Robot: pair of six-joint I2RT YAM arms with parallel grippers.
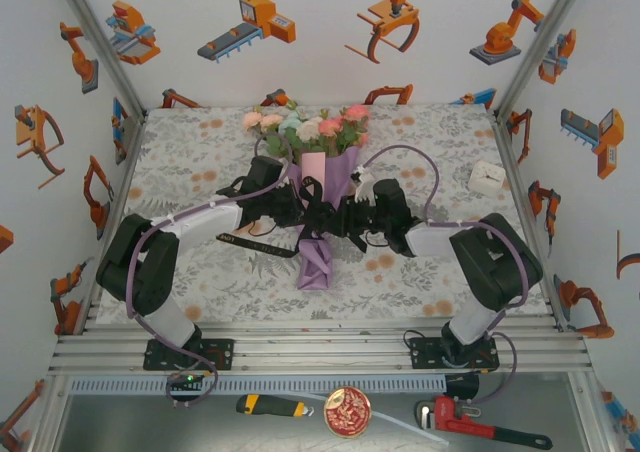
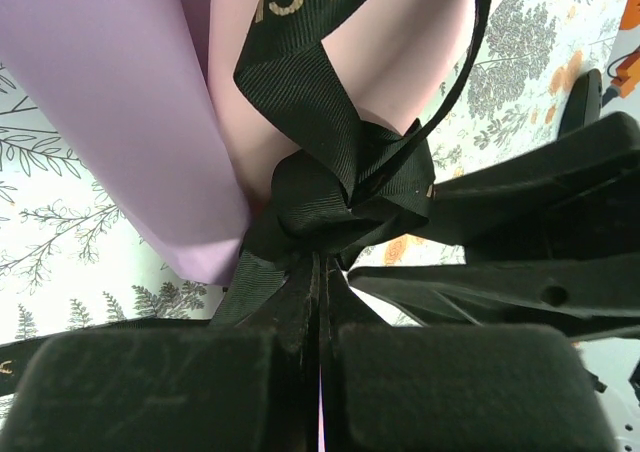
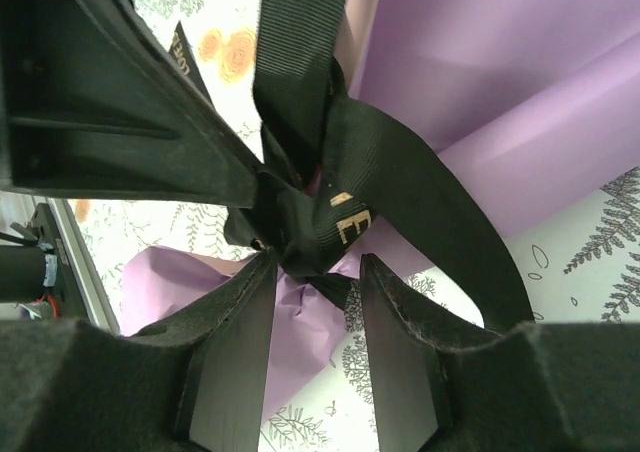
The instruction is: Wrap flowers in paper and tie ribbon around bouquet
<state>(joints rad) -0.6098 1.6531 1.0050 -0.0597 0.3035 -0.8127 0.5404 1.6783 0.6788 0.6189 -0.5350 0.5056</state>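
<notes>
The left gripper (image 2: 319, 284) is clamped tight, with no gap between its fingers. It pinches the black ribbon (image 2: 340, 187) right at the knot, where a strand runs down into the seam between the pads. The right gripper (image 3: 315, 297) comes in from the opposite side with its fingers (image 3: 235, 357) parted. The knot sits just at the mouth of that gap and purple paper (image 3: 520, 72) shows through it. The fingers are not closed on anything. The two grippers meet almost tip to tip over the knot and crowd each other there.

From above, on the near ledge in front of the arm bases lie a yellow-and-black utility knife (image 1: 270, 405), a round tin (image 1: 347, 412) and a red pipe wrench (image 1: 480, 429).

Farther in, on the grey floral tablecloth (image 1: 200, 162), the bouquet (image 1: 335, 172) lies along the middle of the table. The pointed end of its purple cone is toward the near edge. A loose tail of the ribbon trails on the cloth to the left of the cone, under the left arm. The knot is around the cone's waist, between the two grippers.

Beyond them the cone widens and the flowers (image 1: 310, 127) spread out at the far end, pink, peach, cream and pale blue among green leaves. A small white box (image 1: 490, 179) sits well apart at the far right of the table.
</notes>
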